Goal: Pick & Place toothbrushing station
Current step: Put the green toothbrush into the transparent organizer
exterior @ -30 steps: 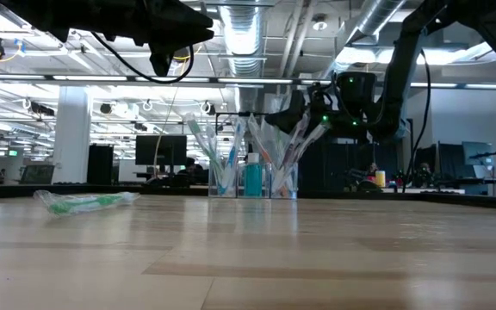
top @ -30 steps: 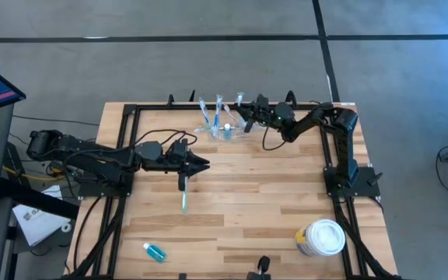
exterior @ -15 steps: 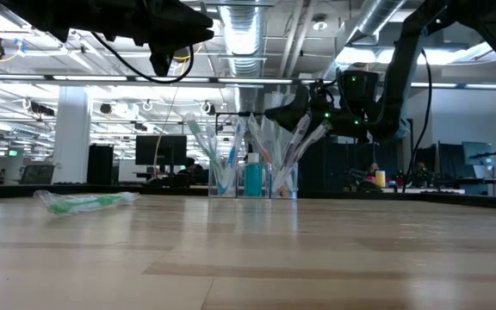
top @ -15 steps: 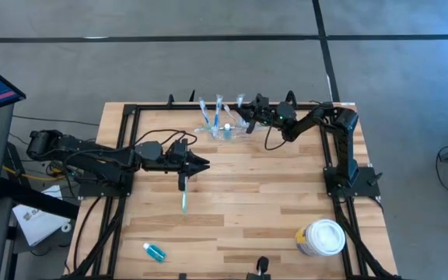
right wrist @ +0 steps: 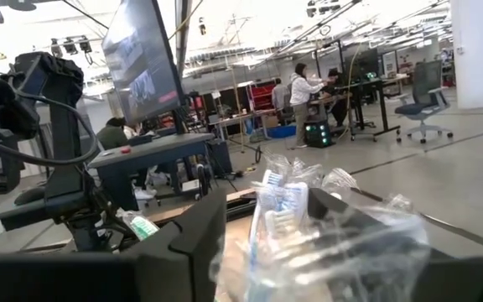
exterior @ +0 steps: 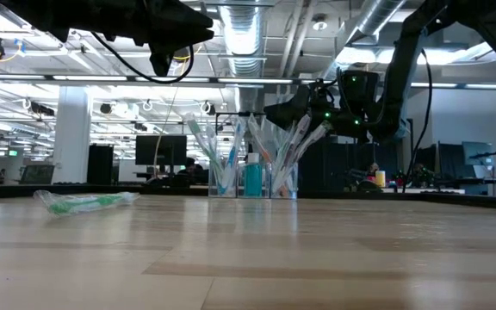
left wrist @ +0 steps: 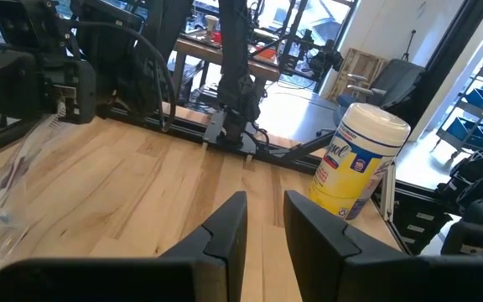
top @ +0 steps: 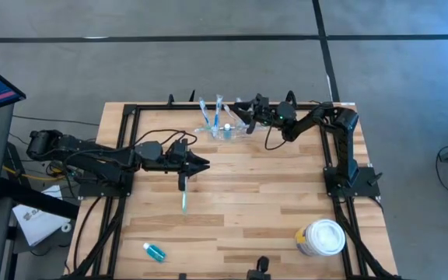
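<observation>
The clear toothbrushing station (top: 222, 129) stands near the table's far edge. Several plastic-wrapped toothbrushes (exterior: 231, 155) and a small blue bottle (exterior: 253, 176) stand upright in it. My right gripper (top: 245, 113) is at its right side, open. Its fingers stand on either side of the wrapped brush heads (right wrist: 285, 210) that lean out of the station. My left gripper (top: 204, 163) hovers over the table's middle left, open, with nothing between its fingers (left wrist: 225, 231). One wrapped toothbrush (top: 183, 197) lies flat on the table below it. My right gripper stands open around the tops of the wrapped brushes (right wrist: 334, 226), coming in about level from the table's right. I cannot tell whether either finger touches the clear wrapper. The brushes stand in the station.
A white-lidded yellow tub (top: 322, 237) stands near the front right corner. A small blue bottle (top: 155, 250) lies near the front left. A black frame rail (top: 123, 194) runs around the table. Bare wood lies between the station and the front edge.
My right gripper has opened beside the station and let go of the wrapped brush top, tipping up slightly. The brush stays leaning in the station. My left arm has kept still.
</observation>
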You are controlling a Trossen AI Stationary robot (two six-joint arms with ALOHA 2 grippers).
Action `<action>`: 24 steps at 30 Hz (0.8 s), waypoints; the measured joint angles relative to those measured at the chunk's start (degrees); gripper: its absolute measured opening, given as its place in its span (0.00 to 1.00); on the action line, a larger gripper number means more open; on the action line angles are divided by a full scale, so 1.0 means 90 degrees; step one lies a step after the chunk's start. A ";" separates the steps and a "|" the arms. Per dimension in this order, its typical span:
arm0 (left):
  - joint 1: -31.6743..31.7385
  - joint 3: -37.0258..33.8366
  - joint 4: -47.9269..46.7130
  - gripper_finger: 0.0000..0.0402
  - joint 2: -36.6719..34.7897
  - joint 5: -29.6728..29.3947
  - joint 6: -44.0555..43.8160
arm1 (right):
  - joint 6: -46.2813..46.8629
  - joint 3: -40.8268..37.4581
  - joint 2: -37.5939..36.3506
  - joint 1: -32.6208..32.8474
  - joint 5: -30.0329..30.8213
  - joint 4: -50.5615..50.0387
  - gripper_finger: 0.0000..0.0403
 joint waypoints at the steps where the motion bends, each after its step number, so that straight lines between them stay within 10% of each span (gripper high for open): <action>1: 0.0000 0.0000 0.0000 0.19 0.0000 0.0001 0.0000 | 0.0009 0.0000 0.0000 -0.0010 -0.0002 0.0000 0.41; 24: -0.0002 0.0000 0.0000 0.19 0.0000 0.0000 0.0013 | -0.0295 0.0005 -0.1262 -0.0152 0.0002 -0.1654 0.33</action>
